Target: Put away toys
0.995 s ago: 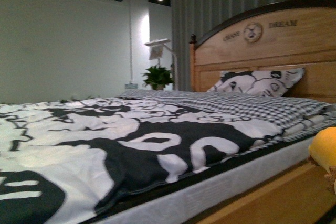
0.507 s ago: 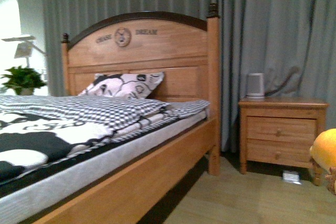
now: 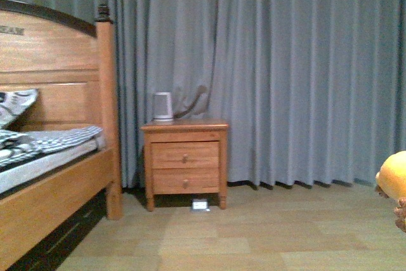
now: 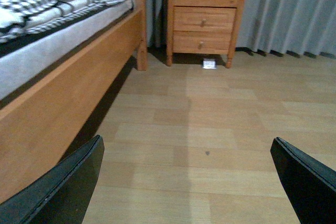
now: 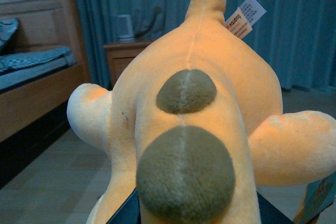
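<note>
Up close, rounded orange plush toy [image 5: 210,51], fuzzy brown nubs [image 5: 186,91], boxy wooden nightstand [image 3: 185,163].

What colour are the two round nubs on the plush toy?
Dull brown nubs on the orange-yellow plush toy; clearest in the right wrist view.

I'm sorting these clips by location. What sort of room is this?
Most likely a bedroom. There is a wooden bed with checked bedding and a pillow, a matching two-drawer nightstand beside its headboard, and floor-length grey curtains along the wall. An orange plush toy fits a home setting.
</note>
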